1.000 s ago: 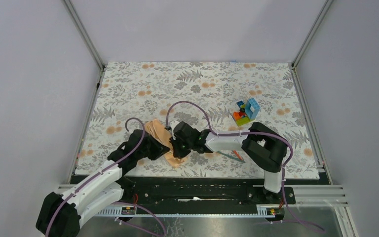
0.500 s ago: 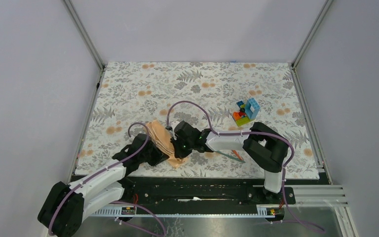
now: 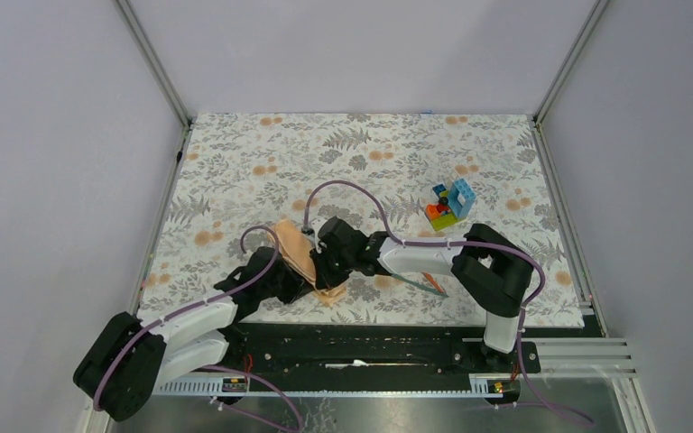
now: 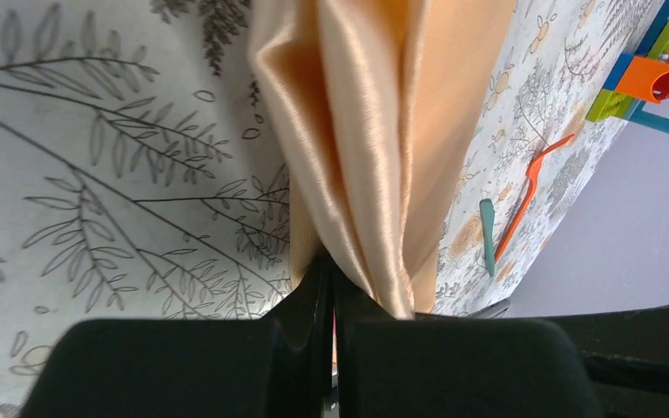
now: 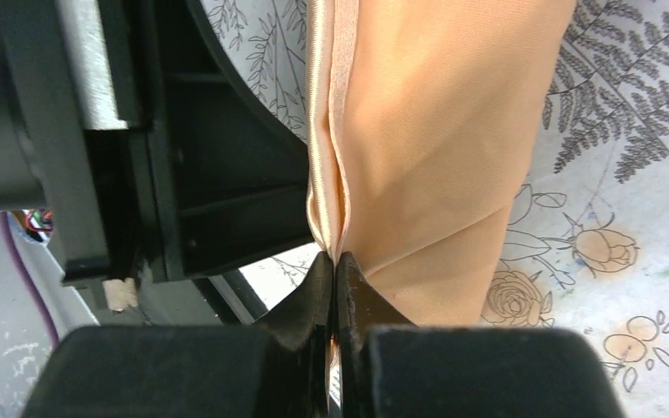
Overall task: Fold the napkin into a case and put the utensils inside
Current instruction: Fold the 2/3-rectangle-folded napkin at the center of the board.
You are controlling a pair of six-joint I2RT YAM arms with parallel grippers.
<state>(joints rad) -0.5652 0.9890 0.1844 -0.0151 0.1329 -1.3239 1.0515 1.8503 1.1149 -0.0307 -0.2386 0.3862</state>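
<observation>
From above, the napkin (image 3: 296, 253) lies bunched into a narrow strip on the floral mat (image 3: 262, 171), well to the left of the toy blocks (image 3: 449, 206) and nearer the arms' bases. The left gripper (image 3: 303, 280) meets its near end from the side away from the blocks; the right gripper (image 3: 322, 272) meets it from the blocks' side; how the jaws stand is hidden in this view. The orange utensil (image 3: 432, 276) and the teal utensil (image 3: 422, 284) lie on the mat, nearer the bases than the blocks and apart from the napkin.

In the left wrist view, the left gripper's fingers (image 4: 314, 287) are pressed together with their tips against a fold of the napkin; the cloth runs away from them in glossy pleats. Past the cloth, toward the blocks, the two utensils lie close together on the mat; whether they touch cannot be told.

In the right wrist view, the right gripper's fingers (image 5: 353, 292) are closed tight on the napkin's doubled edge; the cloth spreads wider beyond the tips. The black body of the left arm (image 5: 183, 148) sits just beside the napkin, on the side away from the blocks.
</observation>
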